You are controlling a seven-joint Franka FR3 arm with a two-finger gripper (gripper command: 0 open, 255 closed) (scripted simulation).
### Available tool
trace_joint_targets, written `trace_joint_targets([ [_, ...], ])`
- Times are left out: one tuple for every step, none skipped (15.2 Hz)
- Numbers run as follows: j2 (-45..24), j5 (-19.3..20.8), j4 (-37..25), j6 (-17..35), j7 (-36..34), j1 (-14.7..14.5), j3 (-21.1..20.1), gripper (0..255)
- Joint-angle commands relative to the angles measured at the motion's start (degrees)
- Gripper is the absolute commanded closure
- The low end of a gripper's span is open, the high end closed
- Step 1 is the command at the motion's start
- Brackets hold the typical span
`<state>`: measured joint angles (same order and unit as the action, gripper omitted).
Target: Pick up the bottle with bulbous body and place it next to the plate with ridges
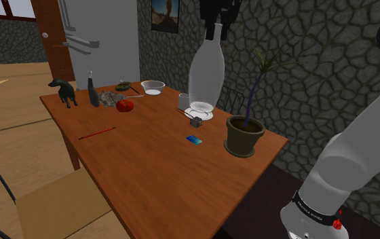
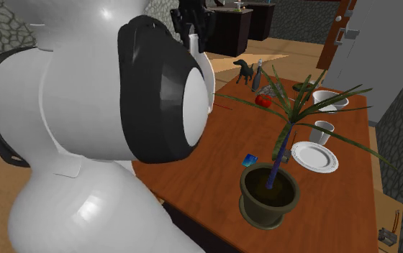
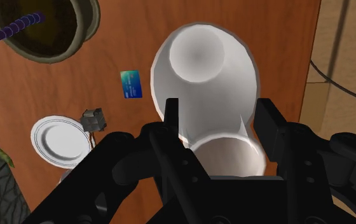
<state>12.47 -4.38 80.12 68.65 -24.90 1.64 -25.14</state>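
The gripper [image 3: 216,121] is closed on the neck of the pale, bulbous bottle [image 1: 206,68]. One finger bears on each side. The bottle hangs clear above the wooden table [image 1: 148,176], long axis vertical, base down.

The white ridged plate [image 3: 56,139] lies flat on the table, below the bottle and off to one side. A small grey object [image 3: 93,119] sits just beside the plate on the bottle's side.

Judgement: shift the bottle sideways toward the plate, then lower it upright onto bare table beside the rim.
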Motion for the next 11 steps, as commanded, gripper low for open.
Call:
trace_joint_targets([
  [2.46,-0.49,4.94,2.57,3.54,0.90,2.36,255],
  [3.06,-0.42,6.45,3.44,5.13,1.32,3.42,255],
  [3.56,-0.31,7.86,4.30,6.68,1.72,4.45,255],
  [3.98,-0.16,9.18,5.16,8.19,2.15,5.42,255],
  [4.32,0.01,10.41,6.01,9.66,2.55,6.38,255],
  [4.58,0.22,11.56,6.85,11.10,2.95,7.31,255],
  [4.76,0.44,12.63,7.69,12.50,3.35,8.22,255],
  [4.87,0.68,13.63,8.52,13.87,3.77,9.10,255],
  [4.90,0.93,14.54,9.35,15.22,4.18,9.96,255],
  [4.87,1.20,15.38,10.18,16.54,4.61,10.80,255],
  [4.77,1.46,16.14,11.01,17.84,5.04,11.61,255],
])
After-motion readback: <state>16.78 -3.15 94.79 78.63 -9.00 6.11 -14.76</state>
